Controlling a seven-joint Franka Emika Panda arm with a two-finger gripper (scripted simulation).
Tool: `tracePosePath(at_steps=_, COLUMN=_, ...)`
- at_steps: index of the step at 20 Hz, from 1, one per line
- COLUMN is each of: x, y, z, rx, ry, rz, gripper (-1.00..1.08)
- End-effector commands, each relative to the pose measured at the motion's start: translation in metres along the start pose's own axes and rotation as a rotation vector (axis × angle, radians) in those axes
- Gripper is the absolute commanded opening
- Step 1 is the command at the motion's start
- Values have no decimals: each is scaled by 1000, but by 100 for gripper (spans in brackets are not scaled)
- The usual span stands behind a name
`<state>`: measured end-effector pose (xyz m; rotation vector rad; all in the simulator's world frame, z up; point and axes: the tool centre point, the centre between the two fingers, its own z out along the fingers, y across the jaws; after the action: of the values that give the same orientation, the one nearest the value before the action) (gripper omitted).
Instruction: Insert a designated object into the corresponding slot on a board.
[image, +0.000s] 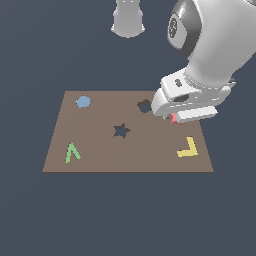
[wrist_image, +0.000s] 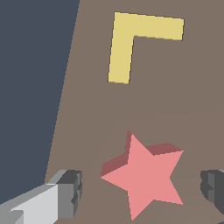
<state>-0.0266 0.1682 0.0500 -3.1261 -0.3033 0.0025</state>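
Note:
The salmon-red star (image: 174, 120) lies on the brown board (image: 100, 155) near the edge at the exterior view's right, mostly hidden there by my hand. In the wrist view the star (wrist_image: 146, 177) lies flat between my two fingers (wrist_image: 65, 192), with a gap on each side. My gripper (wrist_image: 142, 188) is open and low around the star; it also shows in the exterior view (image: 176, 116). The dark star-shaped slot (image: 121, 131) is in the middle of the board, to the exterior view's left of the gripper.
A dark hexagon-like hole (image: 144, 106) lies just beside the gripper. A yellow L-shaped piece (image: 188, 148) lies close to the star, also in the wrist view (wrist_image: 135, 39). A blue disc (image: 83, 102) and a green angled piece (image: 72, 152) lie toward the exterior view's left.

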Motion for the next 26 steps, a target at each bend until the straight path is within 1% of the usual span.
tracePosePath(at_steps=1, x=1, y=1, z=0, rx=-1, ry=2, rz=1, gripper=100)
tracePosePath(at_steps=12, x=1, y=1, z=20, rx=-1, ry=1, rz=1, gripper=100)
tracePosePath(at_steps=13, x=1, y=1, z=20, rx=-1, ry=1, rz=1, gripper=-100)
tracePosePath(at_steps=26, x=1, y=0, z=15, rx=-1, ry=2, rz=1, gripper=-100)
